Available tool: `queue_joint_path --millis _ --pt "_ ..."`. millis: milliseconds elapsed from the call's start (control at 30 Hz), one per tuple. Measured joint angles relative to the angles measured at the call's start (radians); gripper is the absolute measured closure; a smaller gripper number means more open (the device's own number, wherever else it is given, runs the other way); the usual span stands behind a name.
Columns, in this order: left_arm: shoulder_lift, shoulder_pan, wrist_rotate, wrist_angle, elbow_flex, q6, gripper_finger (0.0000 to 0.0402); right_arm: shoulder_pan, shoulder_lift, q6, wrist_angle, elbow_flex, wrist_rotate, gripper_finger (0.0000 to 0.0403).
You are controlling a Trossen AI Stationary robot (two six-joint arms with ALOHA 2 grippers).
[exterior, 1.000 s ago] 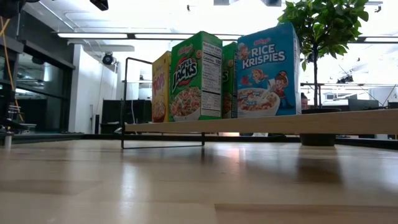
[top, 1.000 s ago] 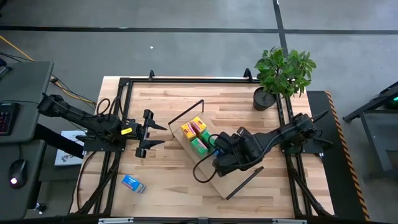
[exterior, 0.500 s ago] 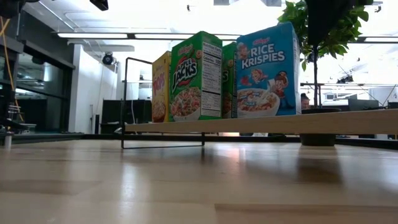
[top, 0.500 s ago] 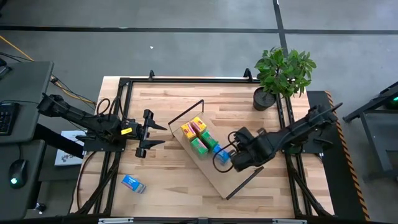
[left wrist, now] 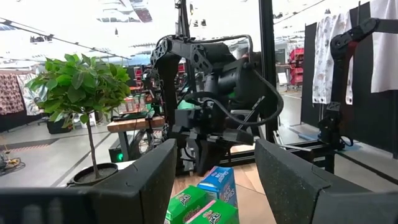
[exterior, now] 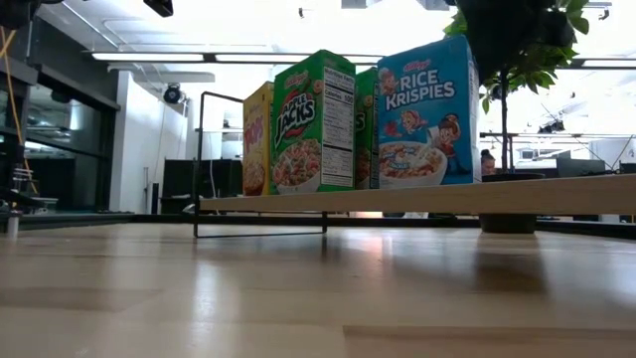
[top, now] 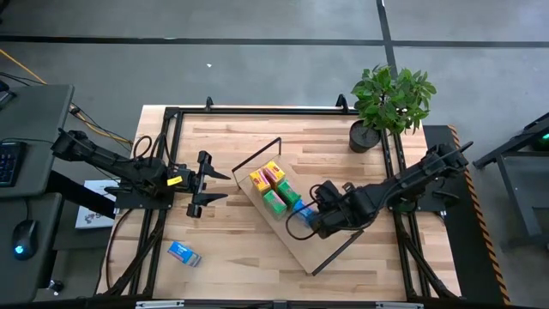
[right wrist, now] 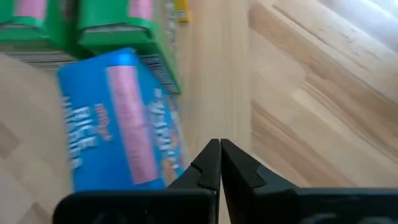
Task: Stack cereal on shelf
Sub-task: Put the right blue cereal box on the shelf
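Two dark arms work over the pale butcher-block worktop (top: 232,137). Largest on it is the long light-wood shelf board with black wire-frame ends (top: 296,245), lying diagonally near the middle. A potted green plant in a dark pot (top: 388,101) stands at the worktop's far right corner.

On the shelf stands a tight cluster of small cardboard cereal boxes: two yellow-orange boxes (exterior: 257,139) at the end nearest the upright wire frame, a green Apple Jacks box (exterior: 311,121) next, another green one behind it, and a blue Rice Krispies box (exterior: 427,112) last in the row, upright and touching its green neighbour. A second small blue box (top: 184,253) lies flat on the worktop near the front left corner, well apart from the shelf.

The right tool (right wrist: 219,163) hangs just beside the blue Rice Krispies box, its fingers pressed together and holding nothing. The left tool (top: 208,184) waits at the worktop's left side, its fingers spread apart and empty.
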Motion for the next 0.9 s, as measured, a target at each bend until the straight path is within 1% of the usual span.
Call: queue_joint_path --millis 133,300,900 --pt "0.000 0.000 0.000 0.000 0.000 0.000 0.0194 0.000 0.000 -0.012 0.030 0.000 -0.006 0.0401" --pt "0.000 0.000 0.000 0.000 0.000 0.000 0.0194 0.000 0.000 -0.011 0.035 0.000 -0.045 0.0402" --pt "0.000 0.000 0.000 0.000 0.000 0.000 0.0194 0.001 0.000 0.011 0.072 0.000 -0.129 0.0403"
